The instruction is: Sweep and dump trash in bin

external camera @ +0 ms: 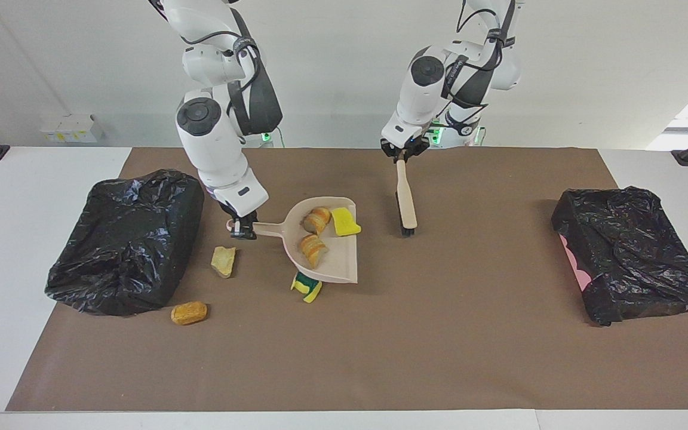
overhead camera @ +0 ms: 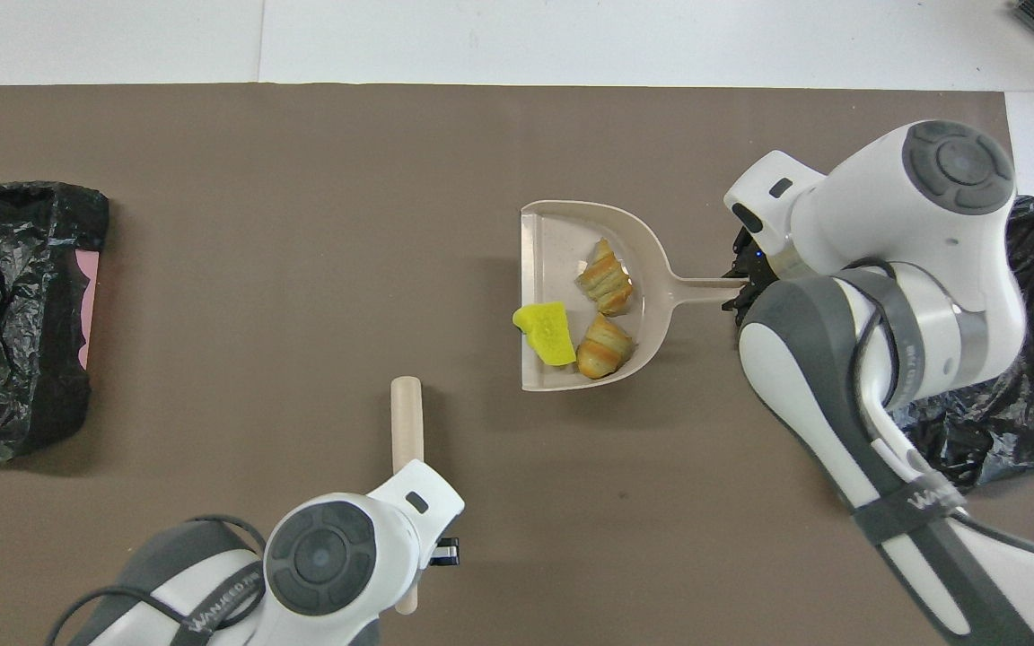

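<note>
Glossy crinkled black plastic bags, a matt brown paper mat, a smooth beige plastic dustpan.

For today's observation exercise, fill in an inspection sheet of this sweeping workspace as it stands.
Surface: brown mat on a white table.
Job's things: dustpan holds three trash pieces; three more show on the mat; two bins lined with black bags.
Clutter: nothing seen.
Grippers: right gripper shut on the dustpan handle; left gripper shut on the brush.
Cables: black cables along both arms.
Surroundings: white wall; small box on a ledge.
</note>
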Controlling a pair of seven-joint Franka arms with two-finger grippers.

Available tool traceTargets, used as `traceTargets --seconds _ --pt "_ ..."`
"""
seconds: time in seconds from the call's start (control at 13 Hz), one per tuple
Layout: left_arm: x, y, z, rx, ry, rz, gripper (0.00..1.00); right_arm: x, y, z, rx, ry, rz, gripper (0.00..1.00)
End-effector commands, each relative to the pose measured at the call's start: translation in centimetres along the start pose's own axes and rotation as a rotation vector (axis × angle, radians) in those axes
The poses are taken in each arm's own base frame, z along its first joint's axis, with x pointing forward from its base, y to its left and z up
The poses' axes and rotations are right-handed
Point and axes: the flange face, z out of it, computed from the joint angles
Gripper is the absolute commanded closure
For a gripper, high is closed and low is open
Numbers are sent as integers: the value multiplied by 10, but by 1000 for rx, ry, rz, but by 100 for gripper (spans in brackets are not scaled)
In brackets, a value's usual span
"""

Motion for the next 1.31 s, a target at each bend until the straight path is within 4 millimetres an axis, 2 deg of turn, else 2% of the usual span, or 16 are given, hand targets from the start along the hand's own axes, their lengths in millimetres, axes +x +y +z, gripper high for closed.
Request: traceTargets --seconds 0.0,0.15,0.39,0.54,0.77,0.85,0.93,1.0,1.08,1.16,1.24 --pt "-52 21 14 -6 54 -12 100 -40 9 -29 6 19 -23 100" --pt "-80 37 37 -17 79 -32 100 -78 17 -47 -9 16 -24 100" --pt "-98 47 55 -23 91 -42 100 -118 17 -68 -22 -9 8 100" --pt "-99 46 59 -22 90 -41 100 -156 17 -79 -27 -40 25 100" --pt "-99 45 60 -14 83 -45 100 -217 13 -85 -28 -98 19 100" --pt "-95 44 61 -11 80 -38 96 -241 11 -87 -24 -140 10 100" --pt "-93 43 62 -9 78 -41 80 -275 6 -89 -27 -163 2 100" --pt "-92 44 61 -11 78 -38 72 -298 1 -91 -24 -171 -16 100" --pt "-92 45 60 -13 80 -38 56 -316 -3 -92 -18 -189 -24 100" --pt "-89 46 63 -8 75 -35 50 -334 -8 -93 -12 -219 -28 100" --pt "-87 45 62 -8 75 -17 33 -348 -10 -96 -12 -256 -34 100"
